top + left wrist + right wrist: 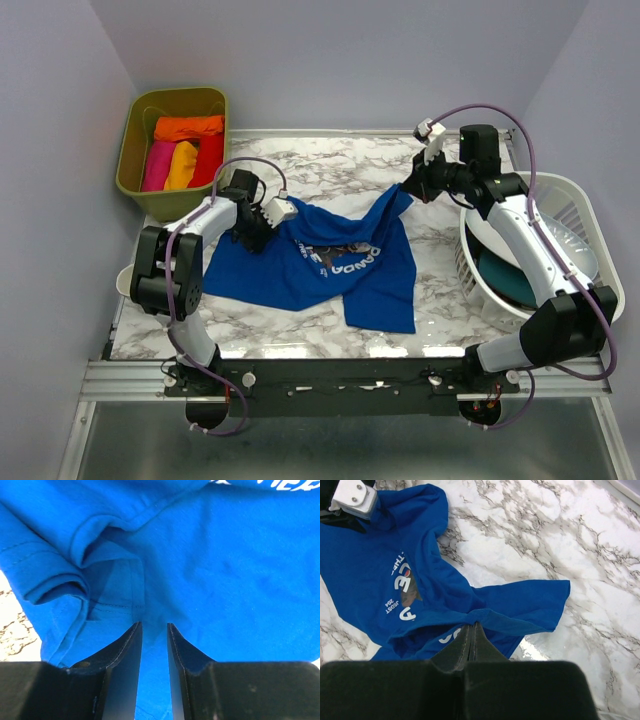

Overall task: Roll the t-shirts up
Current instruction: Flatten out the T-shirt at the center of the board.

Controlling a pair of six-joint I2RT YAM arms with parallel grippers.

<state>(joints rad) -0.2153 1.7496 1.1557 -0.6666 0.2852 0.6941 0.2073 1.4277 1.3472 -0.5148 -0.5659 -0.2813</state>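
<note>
Progress check: four t-shirts (orange [188,127], pink [158,165], yellow [182,165], red [208,158]) are parked as tight bundles in the olive bin [135,150], so those look done. The blue t-shirt [330,270] is what's left. It's lying rumpled and unrolled on the marble desk [440,300], print facing up. One edge is clamped in the right pincer [471,625], jaws together on the cloth, and held up toward the far right. The left pincer [154,625] is set over a puckered hem with its jaws narrowly apart; whether cloth is pinched can't be told. Flattening is probably needed before any rolling gets started.
</note>
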